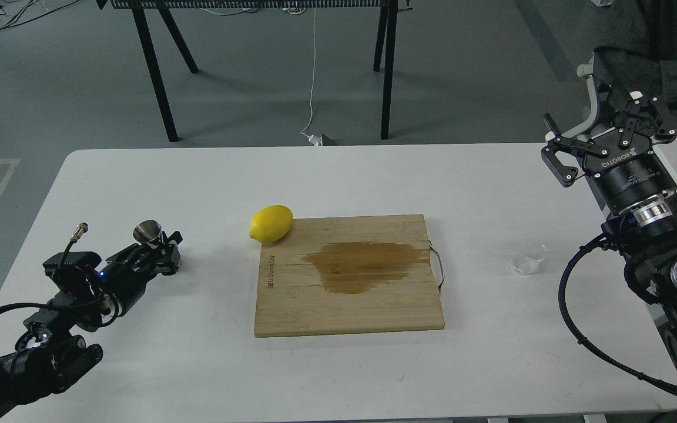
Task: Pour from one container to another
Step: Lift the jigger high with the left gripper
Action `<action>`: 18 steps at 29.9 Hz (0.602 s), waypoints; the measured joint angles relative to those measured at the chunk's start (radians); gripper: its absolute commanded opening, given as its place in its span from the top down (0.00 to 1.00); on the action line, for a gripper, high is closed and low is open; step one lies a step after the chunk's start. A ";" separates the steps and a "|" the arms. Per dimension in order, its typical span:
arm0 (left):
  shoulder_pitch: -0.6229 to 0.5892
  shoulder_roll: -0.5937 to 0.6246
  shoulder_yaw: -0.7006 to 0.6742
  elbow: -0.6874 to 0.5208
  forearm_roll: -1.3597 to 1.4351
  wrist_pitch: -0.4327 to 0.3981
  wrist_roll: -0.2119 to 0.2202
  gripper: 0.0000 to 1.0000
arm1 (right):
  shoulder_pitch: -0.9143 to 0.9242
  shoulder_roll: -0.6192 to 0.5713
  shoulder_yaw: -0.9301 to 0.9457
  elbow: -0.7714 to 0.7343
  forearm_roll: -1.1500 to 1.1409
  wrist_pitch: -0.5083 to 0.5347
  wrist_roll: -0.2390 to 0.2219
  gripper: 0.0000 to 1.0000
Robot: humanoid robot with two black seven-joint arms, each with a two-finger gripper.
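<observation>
1. White table fills most of the head view; grey floor and black legs of another table sit behind it.
2. Bamboo cutting board lies flat at table centre, with a dark brown wet stain across its middle and a thin metal handle on its right edge.
3. Yellow lemon rests at the board's upper-left corner, touching or overlapping the corner, partly on the table.
4. Left gripper is low over the left side of the table, well left of the lemon. Its fingers are dark and bunched, pinching around the steel jigger.
5. Jigger stands roughly upright in that grip, open cone mouth up; only the upper cone shows above the fingers.
6. Clear cup stands upright on the table right of the board, apart from the board handle. Contents cannot be made out.
7. Right gripper is raised at the right edge, above and beyond the cup, not touching it. Fingers are spread apart, nothing between them.
8. Black cable loops down from the right arm over the table's right end.
</observation>
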State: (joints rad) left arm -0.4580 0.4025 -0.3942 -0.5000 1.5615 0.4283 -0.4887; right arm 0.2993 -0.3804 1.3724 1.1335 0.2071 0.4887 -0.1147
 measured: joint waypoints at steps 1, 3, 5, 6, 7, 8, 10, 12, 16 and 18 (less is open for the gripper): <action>0.000 0.001 0.000 0.000 0.000 0.000 0.000 0.81 | 0.000 0.000 0.000 0.000 0.000 0.000 0.000 0.01; 0.000 0.002 0.000 0.000 0.000 0.000 0.000 0.85 | 0.000 0.001 0.000 -0.001 0.000 0.000 0.000 0.01; 0.000 0.003 0.000 0.000 0.000 0.000 0.000 0.85 | 0.000 0.001 0.000 -0.001 0.000 0.000 0.000 0.01; -0.001 0.004 0.000 0.000 0.000 0.000 0.000 0.85 | 0.000 0.001 0.000 -0.001 0.000 0.000 0.000 0.01; -0.001 0.004 0.000 0.000 0.000 0.000 0.000 0.86 | 0.000 0.001 0.000 -0.001 0.000 0.000 0.000 0.01; -0.002 0.005 0.000 0.000 0.000 0.000 0.000 0.86 | 0.000 0.002 0.000 -0.001 0.000 0.000 0.000 0.01; -0.002 0.005 0.000 0.000 0.000 0.000 0.000 0.86 | 0.000 0.003 0.001 -0.002 0.000 0.000 0.000 0.01; -0.002 0.006 0.000 0.000 0.000 0.000 0.000 0.87 | 0.000 0.004 0.001 -0.002 0.000 0.000 0.000 0.01; -0.007 0.008 0.000 -0.001 0.000 0.000 0.000 0.87 | 0.000 0.007 0.001 -0.002 0.000 0.000 0.000 0.01; -0.022 0.010 0.000 -0.006 0.000 -0.002 0.000 0.87 | 0.000 0.008 0.001 -0.003 0.000 0.000 0.000 0.01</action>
State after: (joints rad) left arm -0.4800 0.4125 -0.3942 -0.5057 1.5615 0.4262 -0.4887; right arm 0.2991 -0.3721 1.3730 1.1309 0.2071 0.4887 -0.1147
